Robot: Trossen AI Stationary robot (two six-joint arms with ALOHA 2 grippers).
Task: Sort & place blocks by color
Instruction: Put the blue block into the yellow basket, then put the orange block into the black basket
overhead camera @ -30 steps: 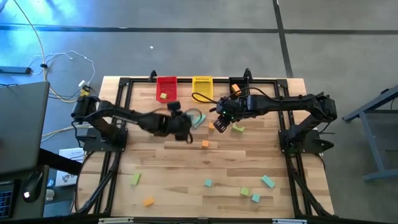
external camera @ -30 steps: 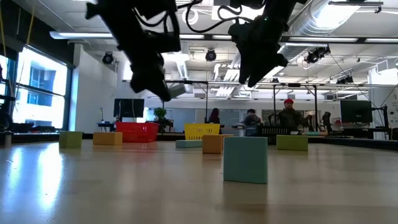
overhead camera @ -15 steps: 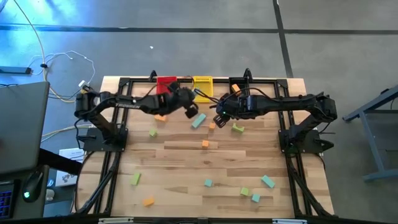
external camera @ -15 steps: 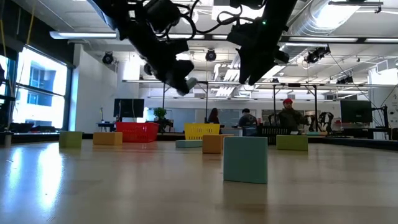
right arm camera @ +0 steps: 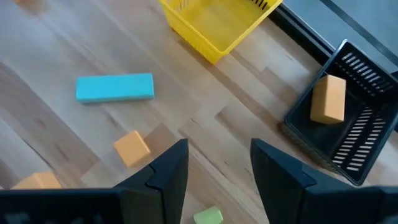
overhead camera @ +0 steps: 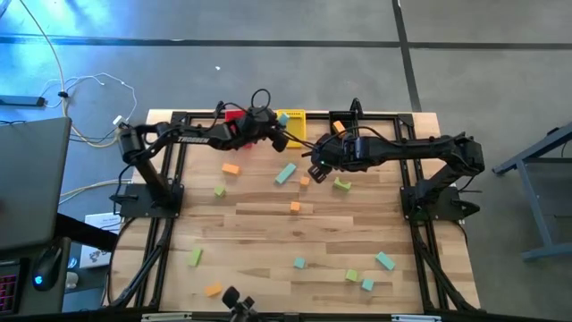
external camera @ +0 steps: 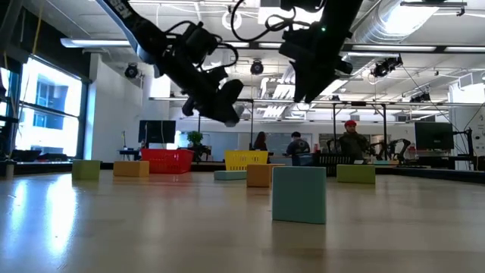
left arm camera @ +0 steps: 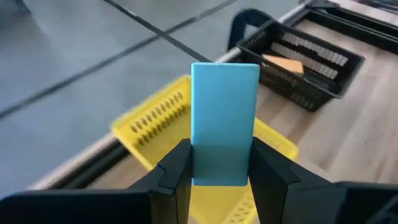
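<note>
— What's nearest on the worktop (overhead camera: 259, 234)?

— From my seat, loose blocks along the near edge: an orange block (overhead camera: 213, 290), a green bar (overhead camera: 195, 258), a teal cube (overhead camera: 299, 263), and a teal bar (overhead camera: 385, 261) over to the right. Mid-worktop sits an orange cube (overhead camera: 295, 207).

— And the arms?

— My right gripper (right arm camera: 219, 171) hangs above the worktop with its fingers spread and nothing between them, near a teal block (right arm camera: 115, 87) and another orange cube (right arm camera: 132, 148). The left gripper (left arm camera: 219, 177) is farther back, clamped on an upright teal piece (left arm camera: 224, 123), raised over the yellow bin (left arm camera: 155, 121).

— The back row?

— The red bin (overhead camera: 235, 114) is mostly hidden by the left arm. The black bin (right arm camera: 348, 134) holds one orange block (right arm camera: 328, 99). People stand in the room beyond, I think three.
</note>
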